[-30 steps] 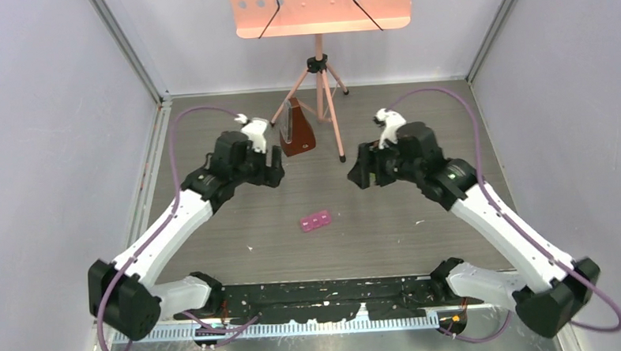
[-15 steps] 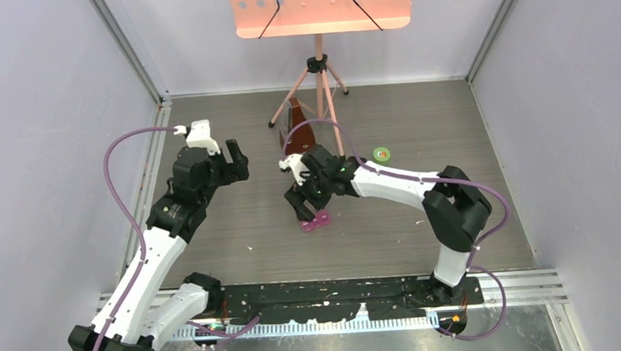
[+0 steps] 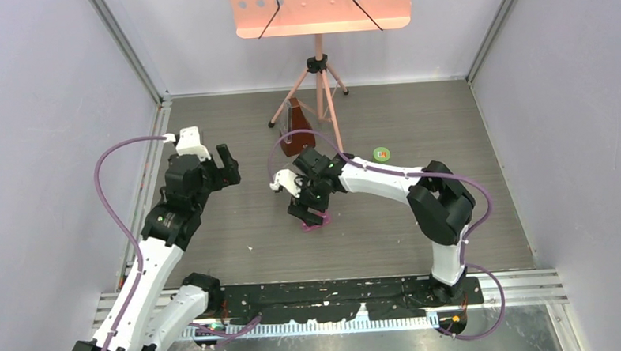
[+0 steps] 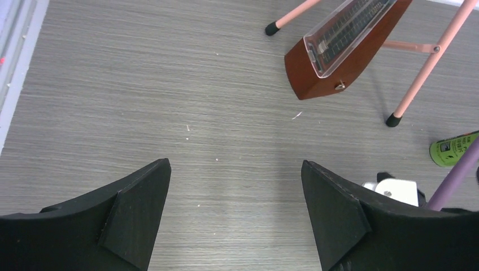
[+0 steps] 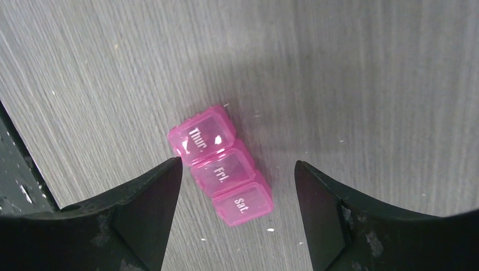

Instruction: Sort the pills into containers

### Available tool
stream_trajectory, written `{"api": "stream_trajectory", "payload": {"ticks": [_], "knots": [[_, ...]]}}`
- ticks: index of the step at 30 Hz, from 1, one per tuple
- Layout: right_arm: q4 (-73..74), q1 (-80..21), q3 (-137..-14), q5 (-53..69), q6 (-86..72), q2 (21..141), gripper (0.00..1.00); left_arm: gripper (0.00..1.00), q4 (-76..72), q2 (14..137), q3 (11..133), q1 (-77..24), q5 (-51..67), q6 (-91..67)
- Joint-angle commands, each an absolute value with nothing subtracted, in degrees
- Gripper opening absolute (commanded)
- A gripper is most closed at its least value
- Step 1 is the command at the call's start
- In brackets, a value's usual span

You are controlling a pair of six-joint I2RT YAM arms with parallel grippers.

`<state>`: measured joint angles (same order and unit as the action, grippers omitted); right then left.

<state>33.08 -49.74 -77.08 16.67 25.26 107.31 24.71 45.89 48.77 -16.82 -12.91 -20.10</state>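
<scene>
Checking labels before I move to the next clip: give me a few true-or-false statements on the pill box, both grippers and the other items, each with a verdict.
1. All three lids of the pill box are shut. True.
2. The right gripper is clamped on the pill box. False: its jaws stand open on either side of the box, not gripping it.
3. The left gripper holds the metronome. False: it is open and empty, and the metronome stands apart from it.
4. The lids read Thur, Fri, Sat. True.
5. The green bottle sits apart from the pill box. True.
</scene>
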Motion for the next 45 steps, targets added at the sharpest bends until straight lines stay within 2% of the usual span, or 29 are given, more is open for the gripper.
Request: {"api": "stream_trajectory", "payload": {"ticks": [1,6,11,15,17,25,30,33,38,45], "knots": [[37.8,-50.9,-78.6,18.1,31.0,108.2,0.8,0.89,20.9,43.8,47.8,-16.4,-16.8,-19.8],[37.7,-51.8,-78.0,16.8,32.0,109.1,0.8,0.91,19.9,42.4,46.7,-16.1,-18.1,-20.2],[30.9,-53.1,-75.1,11.6,31.6,109.4,0.77,0.91,19.0,42.0,46.5,-16.0,-16.6,-19.8],[24.2,-54.0,-70.8,8.7,30.3,108.3,0.7,0.91,19.1,41.7,46.3,-16.0,-16.6,-20.6],[23.5,-54.3,-70.4,8.1,28.6,107.8,0.63,0.91,18.7,41.0,45.7,-16.0,-16.6,-20.8],[21.8,-55.0,-71.3,3.6,19.5,104.4,0.49,0.91,17.9,39.4,44.2,-16.0,-16.5,-21.5],[21.0,-53.1,-73.3,2.6,11.5,101.2,0.48,0.9,18.7,38.8,43.6,-16.0,-14.6,-23.0],[20.6,-49.4,-74.4,6.8,2.4,98.8,0.48,0.9,18.6,38.2,43.2,-16.0,-14.8,-25.3],[15.9,-41.5,-72.5,11.4,-15.9,91.8,0.47,0.9,15.1,38.1,42.6,-16.0,-6.3,-29.1],[19.3,-39.5,-72.9,1.1,-36.6,85.2,0.5,0.87,7.3,41.6,41.1,-16.1,17.0,-35.2]]}}
